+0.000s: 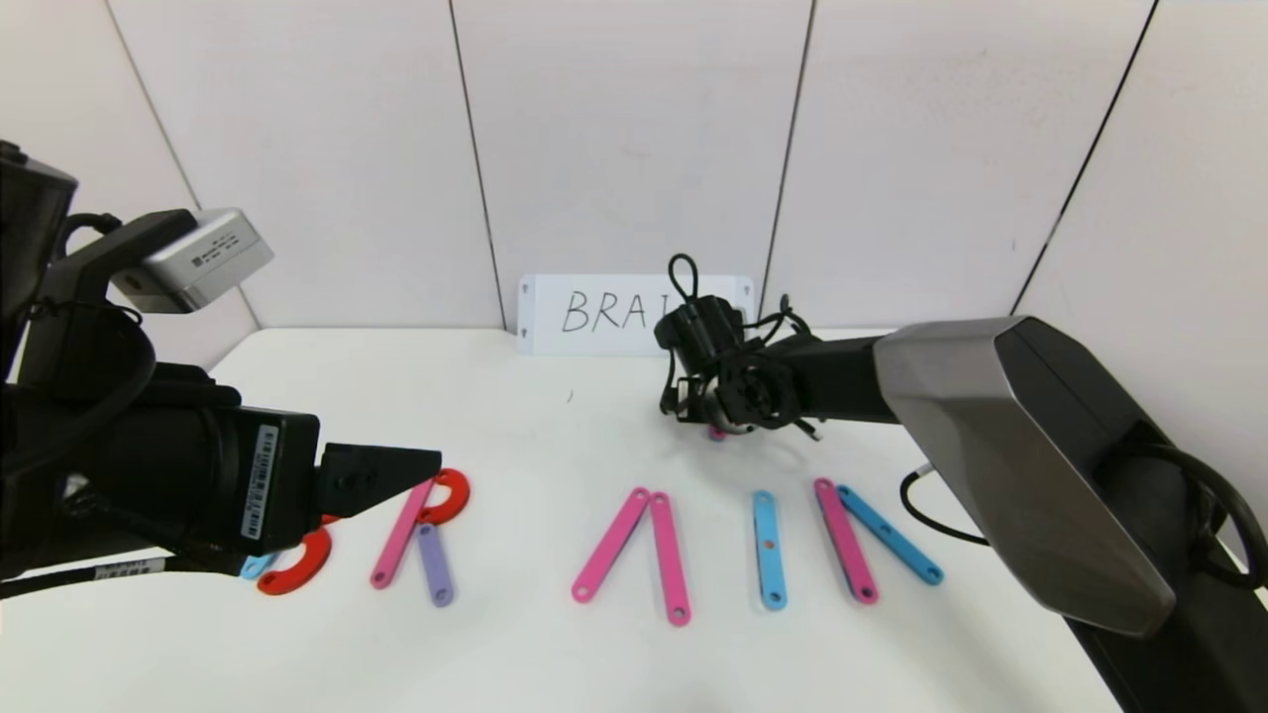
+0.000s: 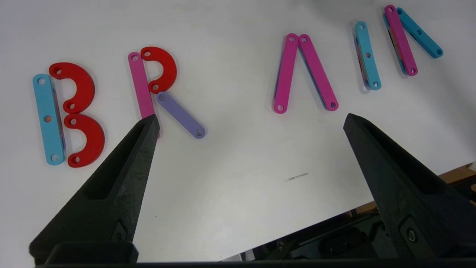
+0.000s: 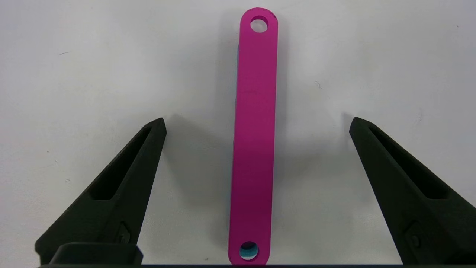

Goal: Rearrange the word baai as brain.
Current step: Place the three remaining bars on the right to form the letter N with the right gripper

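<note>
- The right gripper (image 3: 256,123) has its jaws spread wide, one black finger (image 3: 122,186) on each side of a lone pink bar (image 3: 254,141). The fingers stand clear of the bar — neither touches it, and nothing is held.
- That pink bar lies flat on the white table (image 1: 555,436), behind the row of letters and in front of the white card (image 1: 594,312). In the head view only a speck of it shows beneath the gripper.
- The right arm (image 1: 991,416) reaches in from the right edge toward the middle back of the table, its wrist turned downward over the bar.
- The left gripper (image 2: 251,123) is also wide open and empty, its fingers in the air above the table.
- The left arm (image 1: 149,465) hangs low over the left end of the row, covering most of the B in the head view.
- The word (image 2: 238,74) lies in a line near the front of the table: a blue bar (image 2: 48,119) with two red arcs (image 2: 80,111) as B; a pink bar, one red arc and a purple bar (image 2: 180,115) as R; two pink bars (image 2: 305,70) meeting at the top as an A without a crossbar; a single blue bar (image 2: 367,56) as I; then a pink and a blue bar (image 2: 418,32) leaning together at one end — an unfinished N.
</note>
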You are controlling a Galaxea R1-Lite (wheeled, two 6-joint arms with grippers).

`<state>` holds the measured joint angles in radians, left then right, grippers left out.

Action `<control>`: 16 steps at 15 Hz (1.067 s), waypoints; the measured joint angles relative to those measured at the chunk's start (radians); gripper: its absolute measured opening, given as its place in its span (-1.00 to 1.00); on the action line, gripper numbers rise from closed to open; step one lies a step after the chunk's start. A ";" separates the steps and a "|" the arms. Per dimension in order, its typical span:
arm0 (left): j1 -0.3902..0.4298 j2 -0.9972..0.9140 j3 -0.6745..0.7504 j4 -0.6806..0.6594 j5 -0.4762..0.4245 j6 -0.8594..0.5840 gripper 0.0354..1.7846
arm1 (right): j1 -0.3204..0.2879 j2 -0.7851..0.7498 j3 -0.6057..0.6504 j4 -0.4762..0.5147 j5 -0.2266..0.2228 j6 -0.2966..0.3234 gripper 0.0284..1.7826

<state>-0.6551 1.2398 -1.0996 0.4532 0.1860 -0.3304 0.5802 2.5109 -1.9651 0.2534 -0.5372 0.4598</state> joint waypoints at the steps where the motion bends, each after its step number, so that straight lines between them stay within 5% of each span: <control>1: 0.000 0.000 0.000 0.000 0.000 0.000 0.94 | 0.000 0.002 0.000 0.000 0.000 0.000 0.84; 4: 0.000 0.000 0.001 0.000 0.000 0.000 0.94 | 0.005 0.007 0.000 -0.010 -0.001 -0.002 0.49; 10: 0.000 0.000 0.000 0.000 0.000 0.000 0.94 | 0.002 0.008 0.000 0.000 -0.001 -0.002 -0.63; 16: 0.000 0.000 0.001 0.000 0.000 0.000 0.94 | -0.006 0.004 0.001 0.010 0.000 -0.010 -0.69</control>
<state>-0.6551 1.2398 -1.0983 0.4532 0.1860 -0.3304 0.5738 2.5145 -1.9643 0.2630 -0.5377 0.4498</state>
